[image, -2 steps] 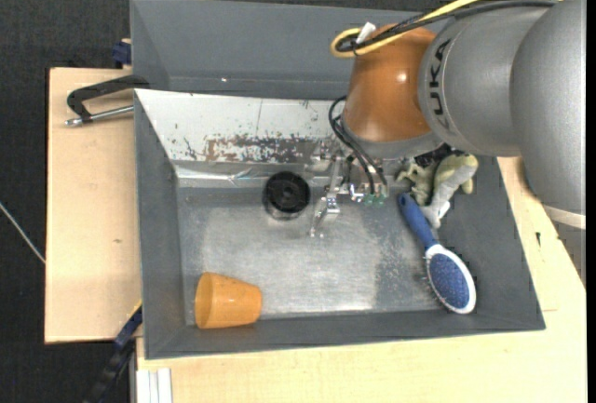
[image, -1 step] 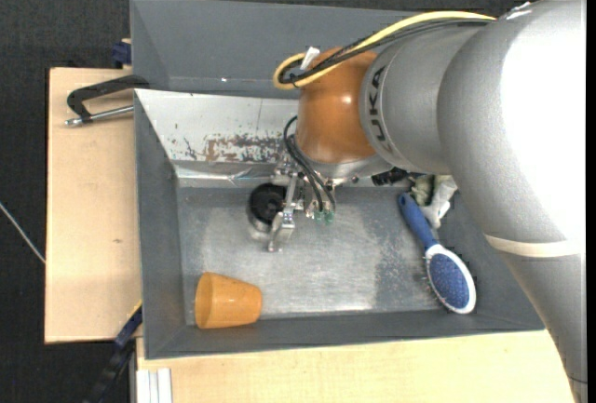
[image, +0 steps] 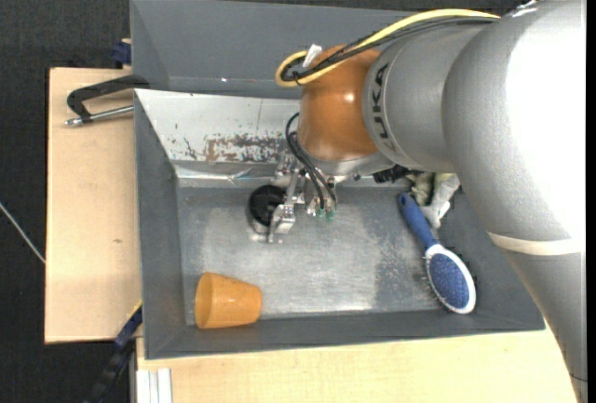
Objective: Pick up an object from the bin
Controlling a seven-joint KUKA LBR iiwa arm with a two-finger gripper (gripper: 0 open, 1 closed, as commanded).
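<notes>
My gripper (image: 287,213) reaches down into the back middle of the bin, just below the back wall. A small black rounded thing (image: 264,202) lies right at its left side, touching or nearly touching the fingertips. I cannot tell whether the black thing is between the fingers. An orange cup (image: 226,301) lies on its side near the front left corner, well away from the gripper. A blue brush (image: 438,257) with a blue handle and an oval white-rimmed head lies at the right side, head toward the front.
A small pale crumpled thing (image: 438,192) lies at the back right, partly under the arm. The arm with its orange cover and cables spans the bin's upper right. The bin floor between the cup and the brush is bare.
</notes>
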